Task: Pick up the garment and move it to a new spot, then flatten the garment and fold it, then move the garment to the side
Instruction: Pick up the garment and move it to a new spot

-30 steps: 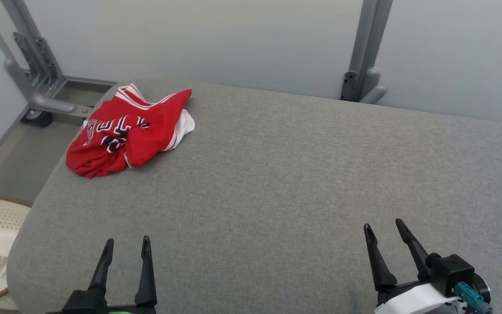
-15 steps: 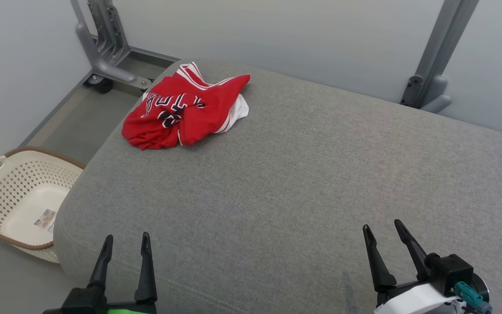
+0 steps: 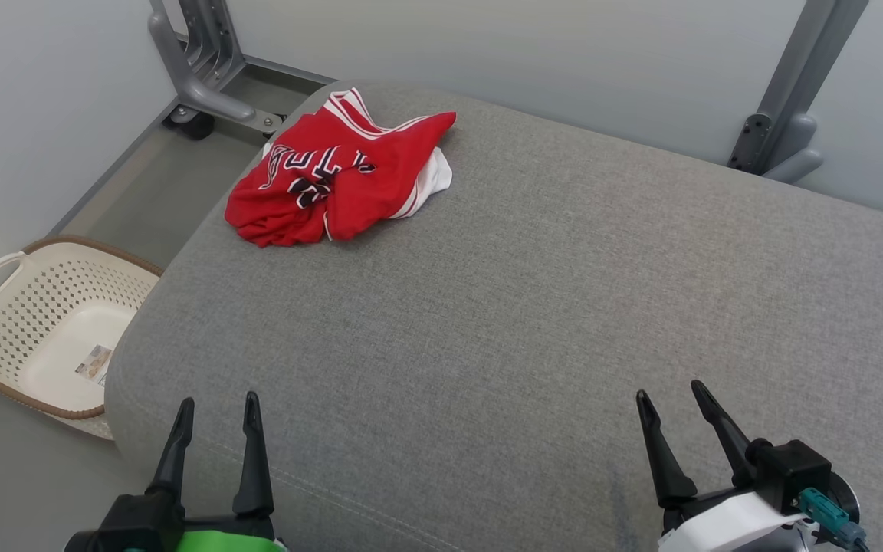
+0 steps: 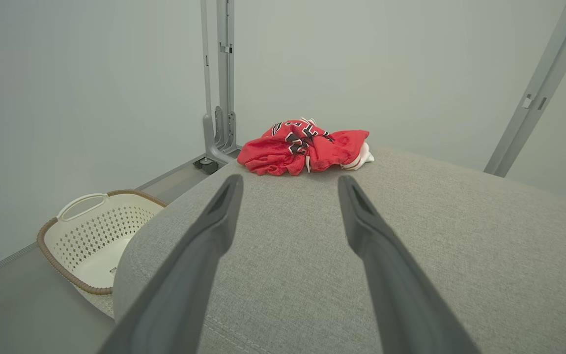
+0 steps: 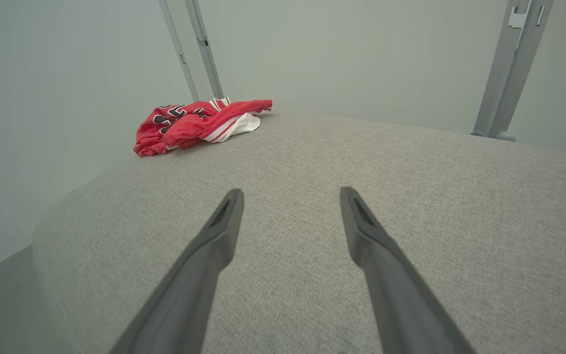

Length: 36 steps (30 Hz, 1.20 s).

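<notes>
A: Though crumpled into a heap, as for the garment [image 3: 338, 180]: lies where?

B: Rests on the grey cushion [image 3: 533, 307], at the far left corner, close to the rounded edge. Shows red cloth with white striped trim and dark lettering, folded over and not readable. Touches neither claw.

A: And as for the left gripper [image 3: 218, 399]?

B: Hovers low over the near left edge of the cushion, fingers pointing up the head view toward the far side. Stands spread wide, with nothing between the fingers. Sits well apart from the cloth. In the left wrist view, frames the garment [image 4: 305, 147] far ahead, just above the gap between the two fingertips.

A: As for the right gripper [image 3: 670, 389]?

B: Hangs over the near right part of the cushion, likewise spread wide and holding nothing. Leans slightly left in the head view. Lies farther from the cloth than the left one. In the right wrist view, looks at the garment [image 5: 194, 125] far off toward the upper left.

A: Around the cushion?

B: On the floor to the left, just beside the near left corner: a cream basket [image 3: 50, 299] with a brown rim, holes in the walls, a handle cutout and a small label inside. Behind: a pale wall and two grey metal posts, one [image 3: 204, 46] past the far left corner with a dark wheel at the foot, the other [image 3: 794, 77] at the far right.
</notes>
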Available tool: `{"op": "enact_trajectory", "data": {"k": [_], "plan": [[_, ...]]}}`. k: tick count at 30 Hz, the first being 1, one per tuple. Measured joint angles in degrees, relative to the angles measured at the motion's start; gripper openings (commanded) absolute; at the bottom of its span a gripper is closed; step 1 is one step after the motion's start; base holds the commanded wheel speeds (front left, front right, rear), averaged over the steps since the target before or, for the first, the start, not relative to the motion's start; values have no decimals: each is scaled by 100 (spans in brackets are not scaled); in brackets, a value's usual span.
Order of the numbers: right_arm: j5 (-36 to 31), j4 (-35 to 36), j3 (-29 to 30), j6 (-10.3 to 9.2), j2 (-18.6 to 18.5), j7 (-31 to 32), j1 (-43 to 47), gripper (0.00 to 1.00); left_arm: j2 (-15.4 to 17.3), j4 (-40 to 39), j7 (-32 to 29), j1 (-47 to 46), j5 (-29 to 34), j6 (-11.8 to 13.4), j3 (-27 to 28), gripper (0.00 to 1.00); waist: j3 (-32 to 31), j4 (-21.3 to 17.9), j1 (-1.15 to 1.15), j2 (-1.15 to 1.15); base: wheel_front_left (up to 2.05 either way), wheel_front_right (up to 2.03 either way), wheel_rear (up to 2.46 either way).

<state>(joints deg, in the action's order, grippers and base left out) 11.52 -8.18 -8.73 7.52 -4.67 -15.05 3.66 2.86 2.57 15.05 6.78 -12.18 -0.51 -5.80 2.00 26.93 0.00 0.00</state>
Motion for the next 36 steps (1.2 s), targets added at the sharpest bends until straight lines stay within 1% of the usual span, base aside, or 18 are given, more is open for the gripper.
{"op": "enact_trajectory", "data": {"k": [7, 12, 21, 24, 27, 31, 33, 36], "plan": [[-1, -14, -100, 1, -102, 0, -149, 100, 0, -65, 0, -283, -88, 34, 27, 100, 199, -84, 0, 0, 0, 0, 0], [-5, -23, -166, 1, -177, 0, -268, 100, 1, -91, 0, -732, -144, 49, 171, 100, 362, -195, 0, 0, 0, 0, 0], [-64, -11, -192, 0, -394, 0, -601, 100, 0, 107, 3, -1898, -281, -147, 579, 100, 839, -440, 0, 0, 0, 0, 0], [-94, 15, -162, 1, -480, 0, -679, 100, 1, 425, 9, -2426, -246, -227, 781, 100, 1065, -516, 0, 0, 0, 0, 0], [-121, 32, -146, 0, -564, 0, -757, 100, 3, 904, 9, -3026, -166, -343, 940, 100, 1316, -579, 0, 0, 0, 0, 0], [-156, 83, -126, 1, -660, 0, -876, 100, 94, 1549, 8, -3851, -189, -509, 1210, 100, 1662, -651, 0, 0, 0, 0, 0], [-161, 112, -79, 0, -698, 0, -929, 100, 227, 2019, 8, -4214, -245, -565, 1293, 100, 1829, -687, 1, 0, 0, 0, 0], [-175, 134, -40, 1, -755, 0, -988, 100, 485, 2903, 8, -4844, -371, -635, 1268, 100, 2065, -742, 1, 0, 0, 0, 0]]}}
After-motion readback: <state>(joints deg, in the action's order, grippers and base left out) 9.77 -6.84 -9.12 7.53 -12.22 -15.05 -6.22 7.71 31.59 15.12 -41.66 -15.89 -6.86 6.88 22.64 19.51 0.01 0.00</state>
